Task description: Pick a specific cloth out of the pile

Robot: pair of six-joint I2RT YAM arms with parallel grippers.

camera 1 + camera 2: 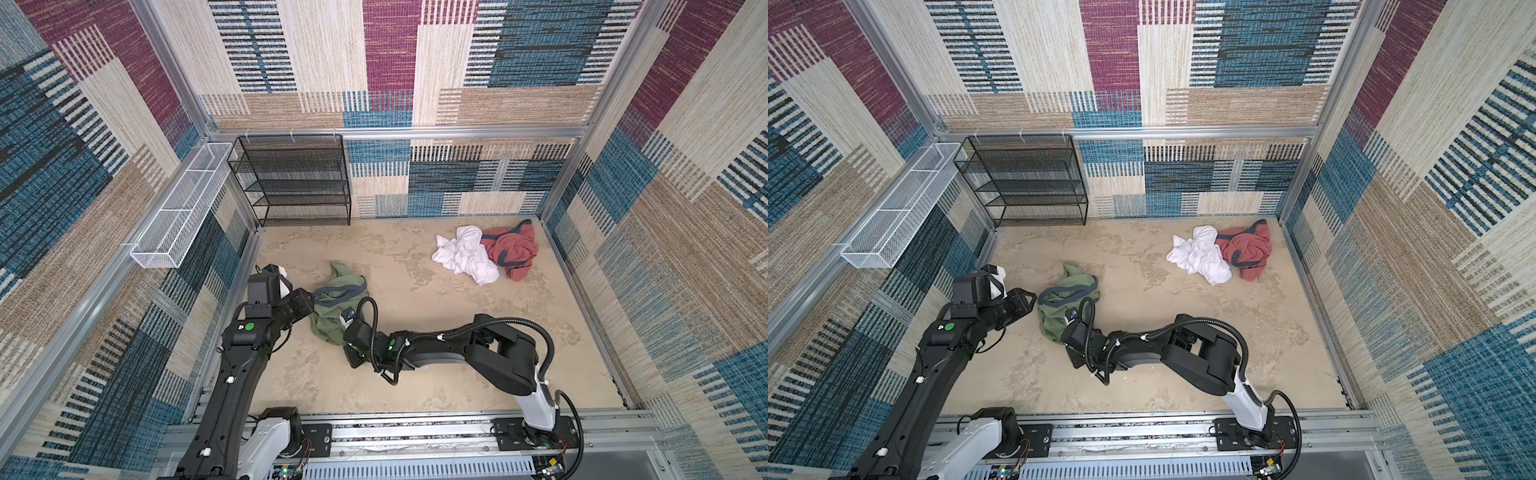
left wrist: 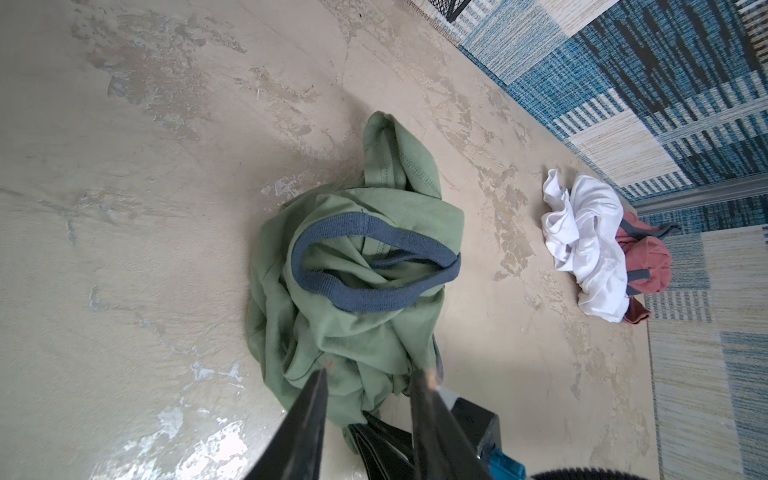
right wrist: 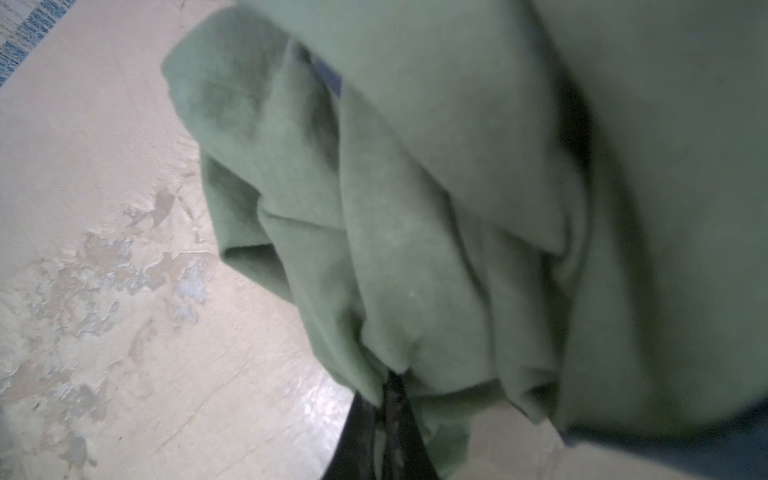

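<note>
**Olive-green cloth, pinched at one fold, lying clear of the pile**

Item 1. Cloth. Crumpled olive-green garment that fills the right wrist view. A grey-blue trim band loops across its top. It lies on the table left of centre in both top views, well apart from the pile. Judged from that gap, the picking-out is largely done.

Item 2. Right gripper. It is clenched on a gathered fold at the cloth's near edge, and the fabric bunches into the closed fingers. The arm reaches across the middle to get there. A pinch on an edge fold likely serves as a handle for lifting or dragging so large a garment.

Item 3. Left gripper. Its fingers are parted, with the tips held well above the table, short of the cloth, and no fabric is seen caught between them. It probably stands ready for a second hold, since one pinch would leave most of the garment trailing.

Item 4. Pile. A white cloth and a brick-red garment with grey-blue trim touch each other near the far right corner. Neither arm is near them.

Item 5. Fixtures. A black mesh rack stands against the back wall. A white mesh basket hangs on the left wall. Neither appears to hold anything.
</note>
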